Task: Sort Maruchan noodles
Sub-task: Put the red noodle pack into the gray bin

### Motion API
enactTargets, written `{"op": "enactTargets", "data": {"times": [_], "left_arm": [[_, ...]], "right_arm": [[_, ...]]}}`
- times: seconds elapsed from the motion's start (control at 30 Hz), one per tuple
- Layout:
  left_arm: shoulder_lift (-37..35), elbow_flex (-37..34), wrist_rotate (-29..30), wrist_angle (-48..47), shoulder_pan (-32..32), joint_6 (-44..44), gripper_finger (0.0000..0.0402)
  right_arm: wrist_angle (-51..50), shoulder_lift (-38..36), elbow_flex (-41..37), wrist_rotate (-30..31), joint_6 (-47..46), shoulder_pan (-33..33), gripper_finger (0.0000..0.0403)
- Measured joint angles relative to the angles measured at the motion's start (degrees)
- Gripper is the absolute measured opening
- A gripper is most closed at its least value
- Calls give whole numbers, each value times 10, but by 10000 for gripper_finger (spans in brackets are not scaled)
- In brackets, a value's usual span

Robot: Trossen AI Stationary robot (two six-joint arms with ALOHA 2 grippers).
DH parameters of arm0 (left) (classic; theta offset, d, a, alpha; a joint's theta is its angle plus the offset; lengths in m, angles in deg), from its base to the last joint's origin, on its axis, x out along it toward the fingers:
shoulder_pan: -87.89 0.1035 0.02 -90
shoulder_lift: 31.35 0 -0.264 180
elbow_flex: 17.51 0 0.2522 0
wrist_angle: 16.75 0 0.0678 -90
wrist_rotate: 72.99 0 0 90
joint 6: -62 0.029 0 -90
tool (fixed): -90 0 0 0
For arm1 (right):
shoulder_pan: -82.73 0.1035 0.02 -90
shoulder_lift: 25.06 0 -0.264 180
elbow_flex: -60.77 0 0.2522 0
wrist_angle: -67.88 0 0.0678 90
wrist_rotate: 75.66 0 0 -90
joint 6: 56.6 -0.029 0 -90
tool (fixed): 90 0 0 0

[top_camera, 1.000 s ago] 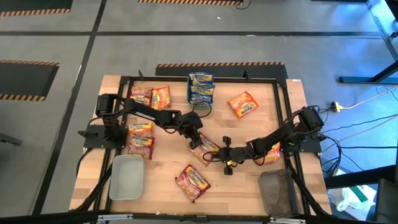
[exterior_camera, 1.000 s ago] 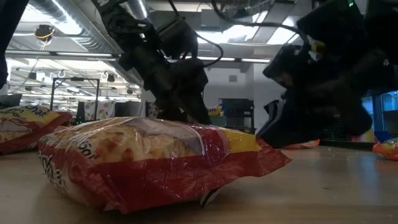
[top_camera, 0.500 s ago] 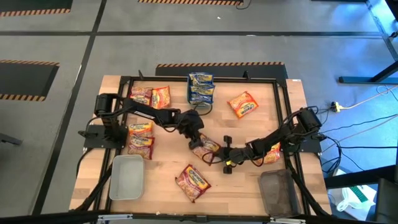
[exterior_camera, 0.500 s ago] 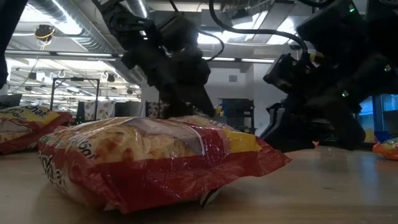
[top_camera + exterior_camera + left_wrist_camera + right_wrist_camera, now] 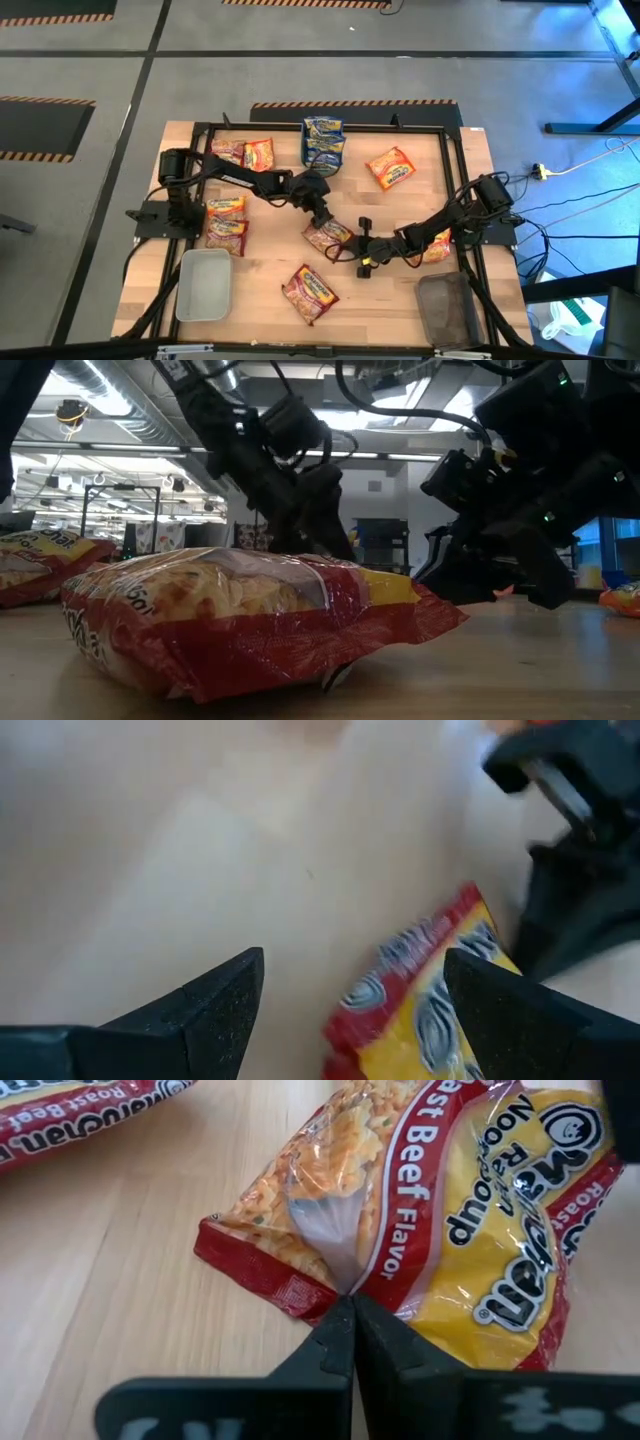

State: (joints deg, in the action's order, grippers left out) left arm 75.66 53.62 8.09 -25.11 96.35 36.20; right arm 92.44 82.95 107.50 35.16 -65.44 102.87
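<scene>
High view, packets: the Maruchan noodles lie spread over the wooden table (image 5: 270, 275). The one that matters is the red packet (image 5: 328, 236) in the middle.
High view, left gripper (image 5: 320, 218): it hangs just over the far-left end of the red packet. Its fingers are spread wide and hold nothing.
High view, right gripper (image 5: 358, 251): it is at the near-right edge of the same packet, with its fingers squeezed shut.
High view, which way it lies: the packet's long side runs slanted, from far-left to near-right, so one gripper sits at each end. Both arms are about as close.
High view, other things: a light grey tray (image 5: 203, 285) at the near left, a dark tray (image 5: 447, 308) at the near right, and a blue stack (image 5: 324, 141) at the far edge.

Low view, front: another red packet (image 5: 240, 615) fills the front. The two dark arms come down behind it with a gap between them, low over the table.

Left wrist view, fingers: the two dark fingers (image 5: 205, 1005) stand far apart with bare table between them. The red and yellow packet corner (image 5: 425, 990) pokes in beside one finger, not yet between them. I think the gripper must slide toward that corner before it can close.

Right wrist view, fingers: the shut fingertips (image 5: 350, 1335) touch the packet's crinkled edge (image 5: 340, 1270). I cannot tell if they pinch the plastic or only press on it.
</scene>
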Motion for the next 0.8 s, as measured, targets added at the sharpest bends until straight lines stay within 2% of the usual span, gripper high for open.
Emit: {"op": "enactTargets", "data": {"times": [0.13, 0.37, 0.63, 0.8], "left_arm": [[33, 0, -82, 2, 3, -38, 304], [52, 2, -146, 24, 3, -63, 292], [54, -1, -193, 36, 1, -49, 202], [54, -1, -195, 39, 0, -23, 157]], "right_arm": [[7, 1, 0, -3, 5, 0, 1], [7, 1, 0, -4, 5, 0, 1], [25, 1, 0, -9, -1, 0, 1], [21, 1, 10, -9, -13, 0, 1]]}}
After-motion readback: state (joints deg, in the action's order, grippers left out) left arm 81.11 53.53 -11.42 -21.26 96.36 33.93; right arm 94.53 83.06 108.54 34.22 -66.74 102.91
